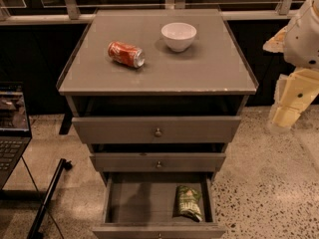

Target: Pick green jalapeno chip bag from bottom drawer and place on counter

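Observation:
The green jalapeno chip bag (189, 202) lies in the open bottom drawer (134, 203), at the right side of its grey floor near the front. The two drawers above are pulled out less. The counter (199, 68) is the grey cabinet top. My gripper (285, 117) hangs at the far right of the view, off the cabinet's right side higher than the counter, well above and to the right of the bag. It holds nothing that I can see.
A red soda can (126, 54) lies on its side at the counter's left. A white bowl (178, 36) stands at the counter's back middle. A laptop (11, 128) on a stand is at the left edge. A speckled floor surrounds the cabinet.

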`<state>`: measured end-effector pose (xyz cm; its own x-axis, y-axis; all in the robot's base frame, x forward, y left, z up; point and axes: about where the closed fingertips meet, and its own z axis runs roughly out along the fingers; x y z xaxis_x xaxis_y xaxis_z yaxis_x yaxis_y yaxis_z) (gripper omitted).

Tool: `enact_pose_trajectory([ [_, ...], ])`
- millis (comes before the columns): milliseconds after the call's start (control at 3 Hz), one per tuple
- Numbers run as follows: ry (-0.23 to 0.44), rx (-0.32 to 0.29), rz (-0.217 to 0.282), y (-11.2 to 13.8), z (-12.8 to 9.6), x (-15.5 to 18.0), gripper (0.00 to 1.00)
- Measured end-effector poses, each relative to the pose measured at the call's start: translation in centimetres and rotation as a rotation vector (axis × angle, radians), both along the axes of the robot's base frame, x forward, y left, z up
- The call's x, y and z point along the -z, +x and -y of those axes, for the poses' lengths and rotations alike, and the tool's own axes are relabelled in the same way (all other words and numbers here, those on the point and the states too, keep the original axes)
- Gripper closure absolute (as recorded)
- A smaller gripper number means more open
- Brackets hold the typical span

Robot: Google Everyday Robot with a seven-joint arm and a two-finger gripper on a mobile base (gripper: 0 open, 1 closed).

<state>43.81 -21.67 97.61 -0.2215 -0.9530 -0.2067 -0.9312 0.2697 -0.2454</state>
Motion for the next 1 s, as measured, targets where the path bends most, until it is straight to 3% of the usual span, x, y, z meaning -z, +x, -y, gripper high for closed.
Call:
enact_pose_trajectory([
  [333, 0.005, 0.002, 0.011, 0.0, 0.0, -0.1, 0.0],
  [667, 0.06, 0.04, 0.04, 0.1, 0.4, 1.1, 0.0],
  [1000, 0.231, 0.194, 0.03, -2.3, 1.7, 6.6, 0.0],
])
